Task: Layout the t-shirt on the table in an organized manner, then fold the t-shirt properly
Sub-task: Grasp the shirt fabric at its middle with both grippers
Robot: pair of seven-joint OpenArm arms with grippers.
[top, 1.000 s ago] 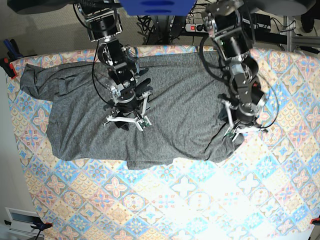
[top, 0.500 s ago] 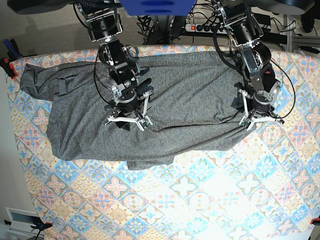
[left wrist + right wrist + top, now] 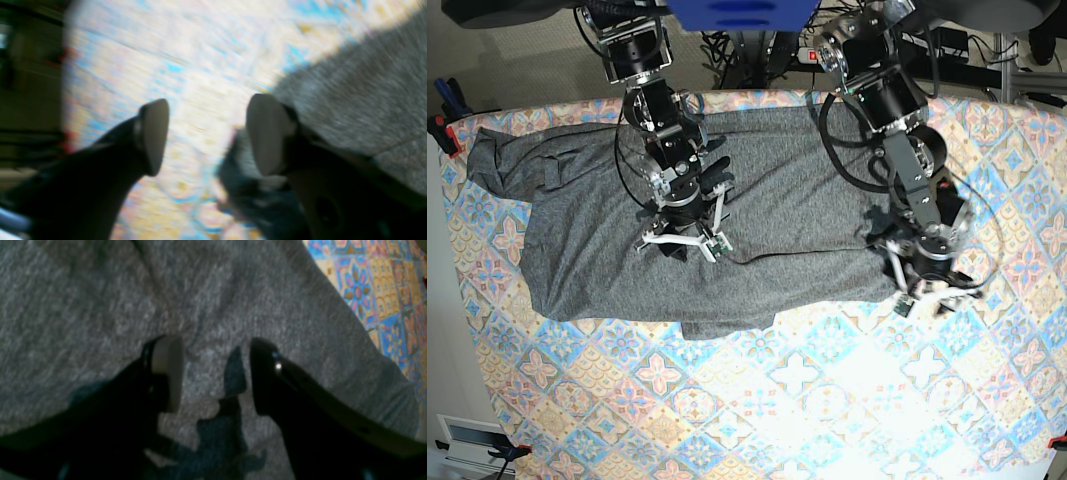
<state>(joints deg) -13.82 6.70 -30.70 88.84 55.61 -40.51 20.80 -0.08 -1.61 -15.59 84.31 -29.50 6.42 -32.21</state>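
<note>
While the t-shirt [image 3: 727,230] lay spread on the table [image 3: 827,400], it was not yet laid out in good order, and I judge that the task was only in its first part. The cloth was wrinkled, its lower hem was partly turned under, and no fold was made; the flattening and all the folding remained. The long axis of the shirt ran across the table from side to side. One end was bunched beyond the right gripper [image 3: 680,243], on the side away from the other arm. It was possibly a sleeve, but I could not tell surely, nor which way the neckline pointed.

The right gripper hovered low over the middle of the shirt with its jaws partly apart, and it held nothing. The left gripper [image 3: 206,133] stood at the other edge of the shirt. Its jaws were wide apart and empty, with the grey cloth just beside one finger [image 3: 267,133] and bare table under the gap.
</note>
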